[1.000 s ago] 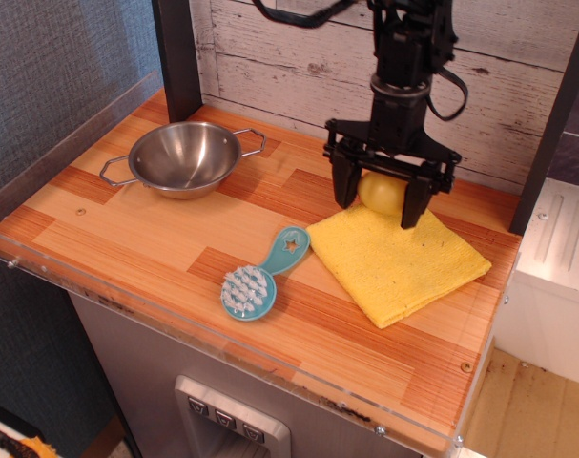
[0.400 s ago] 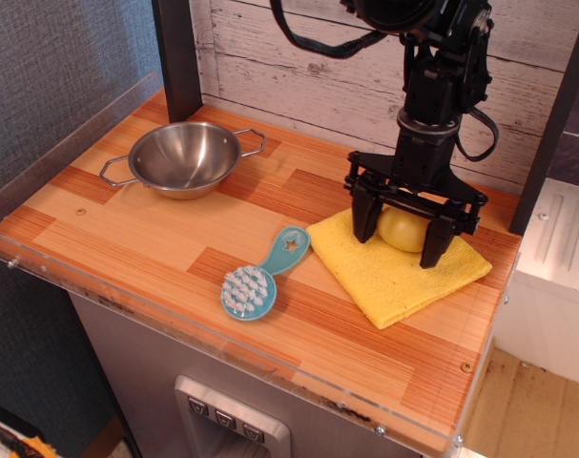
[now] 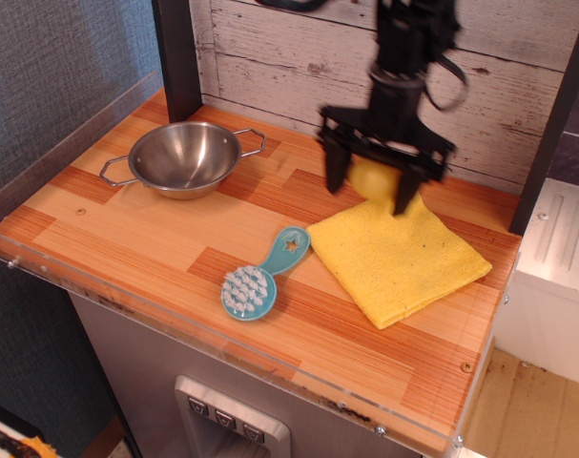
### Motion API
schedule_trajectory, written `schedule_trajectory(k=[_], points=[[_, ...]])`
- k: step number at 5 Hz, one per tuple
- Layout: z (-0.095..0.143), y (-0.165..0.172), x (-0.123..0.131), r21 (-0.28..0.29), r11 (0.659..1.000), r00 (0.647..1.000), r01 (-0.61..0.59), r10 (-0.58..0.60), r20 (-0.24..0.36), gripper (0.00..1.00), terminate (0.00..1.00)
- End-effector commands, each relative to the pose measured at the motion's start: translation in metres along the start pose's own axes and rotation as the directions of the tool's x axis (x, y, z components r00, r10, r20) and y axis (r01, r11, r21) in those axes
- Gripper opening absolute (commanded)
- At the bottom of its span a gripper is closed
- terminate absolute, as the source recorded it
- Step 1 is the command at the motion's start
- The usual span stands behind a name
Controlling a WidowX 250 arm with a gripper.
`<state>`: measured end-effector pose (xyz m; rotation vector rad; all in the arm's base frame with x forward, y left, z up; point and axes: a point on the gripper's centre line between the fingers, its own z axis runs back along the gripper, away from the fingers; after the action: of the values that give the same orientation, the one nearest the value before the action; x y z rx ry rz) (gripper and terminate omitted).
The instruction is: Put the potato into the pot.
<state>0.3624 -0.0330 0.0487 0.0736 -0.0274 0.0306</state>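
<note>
Gripper [image 3: 369, 187] has the potato [image 3: 369, 178] pinched between its fingers and, compared to a moment ago when it sat low on the yellow cloth [image 3: 397, 252], it's lifted clear, so the pot [image 3: 183, 158] off to the left is probably next.

Motion-blurred gripper [image 3: 369, 180] above the bench [image 3: 127, 239], jaws clamped on the potato [image 3: 373, 177], over the yellow cloth's [image 3: 396, 253] back edge, pot [image 3: 184, 158] well apart, teal brush [image 3: 261, 275] beside cloth
</note>
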Motion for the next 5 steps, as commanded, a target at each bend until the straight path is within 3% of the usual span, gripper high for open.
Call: schedule_trajectory(k=[1, 3, 5], points=[[0.037, 0.071, 0.001, 0.044, 0.989, 0.986, -0.142, 0.137, 0.098, 0.0, 0.0], [0.053, 0.137, -0.022, 0.004, 0.963, 0.958, -0.271, 0.27, 0.094, 0.0, 0.0], [0.032, 0.172, -0.027, 0.004, 0.942, 0.942, -0.335, 0.335, 0.034, 0.0, 0.0]])
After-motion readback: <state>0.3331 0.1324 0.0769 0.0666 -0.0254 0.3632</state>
